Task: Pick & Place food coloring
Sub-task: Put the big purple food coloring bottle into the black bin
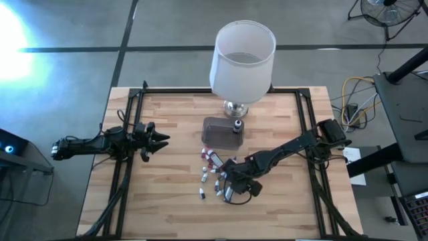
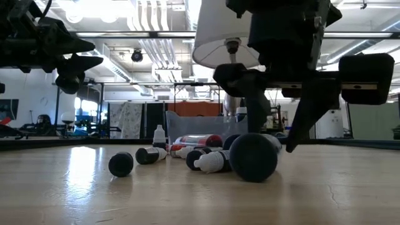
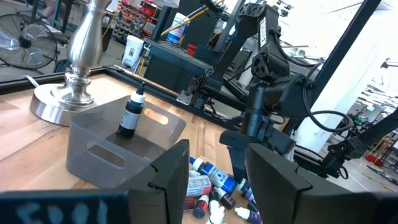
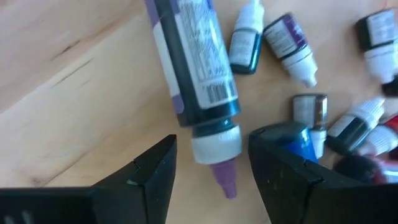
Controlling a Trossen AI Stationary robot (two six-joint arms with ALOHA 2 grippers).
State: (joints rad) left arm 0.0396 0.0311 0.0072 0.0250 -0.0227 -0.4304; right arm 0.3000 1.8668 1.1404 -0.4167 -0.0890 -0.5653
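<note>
Clearly your right tool (image 4: 211, 165) stood open over the pile of food coloring bottles (image 1: 212, 173) lying on the desk (image 1: 167, 207) in front of the clear plastic tub (image 1: 219, 132), its jaws straddling the white collar of a dark, labelled bottle (image 4: 193, 74) lying flat. One bottle (image 3: 131, 114) already stood in the tub by the lamp (image 1: 242, 60). You would likely find these light, smooth and prone to rolling, so take the bottle across its body, not the tapered tip. Your left tool (image 1: 158, 141) waited open, holding nothing, well apart at the desk's left.
</note>
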